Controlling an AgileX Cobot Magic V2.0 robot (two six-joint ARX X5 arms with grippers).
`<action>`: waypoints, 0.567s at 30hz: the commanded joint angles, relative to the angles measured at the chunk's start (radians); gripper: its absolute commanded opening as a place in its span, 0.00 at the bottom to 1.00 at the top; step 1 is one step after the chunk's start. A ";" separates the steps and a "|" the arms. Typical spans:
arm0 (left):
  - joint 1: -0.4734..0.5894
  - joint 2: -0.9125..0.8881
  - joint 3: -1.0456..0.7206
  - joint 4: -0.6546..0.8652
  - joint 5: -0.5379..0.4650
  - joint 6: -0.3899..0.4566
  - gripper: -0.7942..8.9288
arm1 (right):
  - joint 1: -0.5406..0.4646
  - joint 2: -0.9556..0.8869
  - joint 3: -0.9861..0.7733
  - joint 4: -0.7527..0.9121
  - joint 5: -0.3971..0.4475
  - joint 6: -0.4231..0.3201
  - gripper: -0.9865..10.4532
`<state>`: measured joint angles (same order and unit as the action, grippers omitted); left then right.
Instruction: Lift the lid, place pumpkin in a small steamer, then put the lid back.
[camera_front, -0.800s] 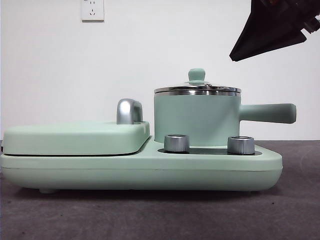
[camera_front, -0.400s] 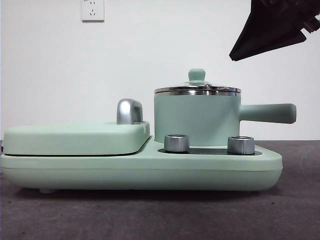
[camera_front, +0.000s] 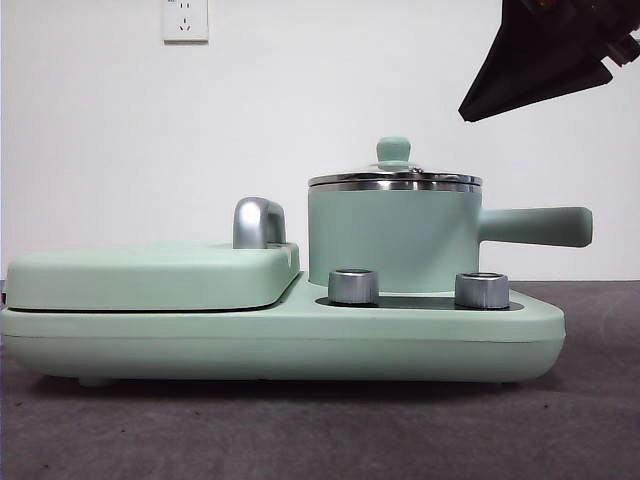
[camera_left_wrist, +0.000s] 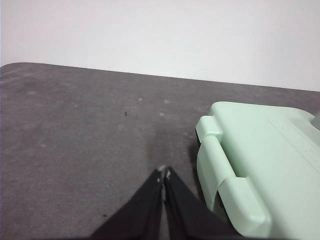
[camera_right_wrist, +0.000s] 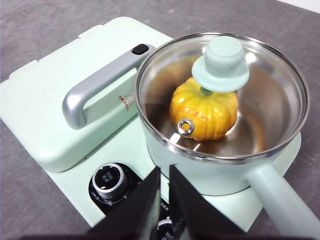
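Note:
The small steamer (camera_front: 393, 240) stands on the right half of the mint-green cooker base, its long handle (camera_front: 540, 226) pointing right. The glass lid (camera_front: 394, 180) with its mint-green knob (camera_right_wrist: 221, 62) sits on the steamer's rim. Through the glass in the right wrist view, the yellow-orange pumpkin (camera_right_wrist: 204, 116) rests inside the steamer (camera_right_wrist: 215, 175). My right gripper (camera_right_wrist: 164, 172) is shut and empty, held above and in front of the steamer; it shows as a black tip (camera_front: 545, 60) at the top right. My left gripper (camera_left_wrist: 164, 175) is shut and empty over the bare table beside the griddle unit (camera_left_wrist: 260, 160).
The flat griddle cover (camera_front: 150, 275) with its steel hinge handle (camera_front: 258, 222) fills the cooker's left half. Two steel dials (camera_front: 353, 286) (camera_front: 481, 290) sit in front of the steamer. Grey table (camera_front: 300, 430) lies around the cooker, with a white wall behind.

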<state>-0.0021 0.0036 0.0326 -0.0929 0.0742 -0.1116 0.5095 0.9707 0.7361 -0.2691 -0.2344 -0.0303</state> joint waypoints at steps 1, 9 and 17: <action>0.002 0.000 -0.020 0.011 -0.003 0.017 0.09 | 0.005 0.005 0.005 0.014 -0.001 -0.003 0.11; 0.002 0.000 -0.020 0.011 -0.003 0.017 0.09 | -0.010 -0.022 0.001 0.001 0.040 -0.042 0.11; 0.002 0.000 -0.020 0.011 -0.003 0.016 0.09 | -0.145 -0.322 -0.245 0.178 0.104 -0.026 0.11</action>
<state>-0.0021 0.0036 0.0326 -0.0933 0.0742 -0.1112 0.3748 0.6781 0.5232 -0.1028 -0.1287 -0.0563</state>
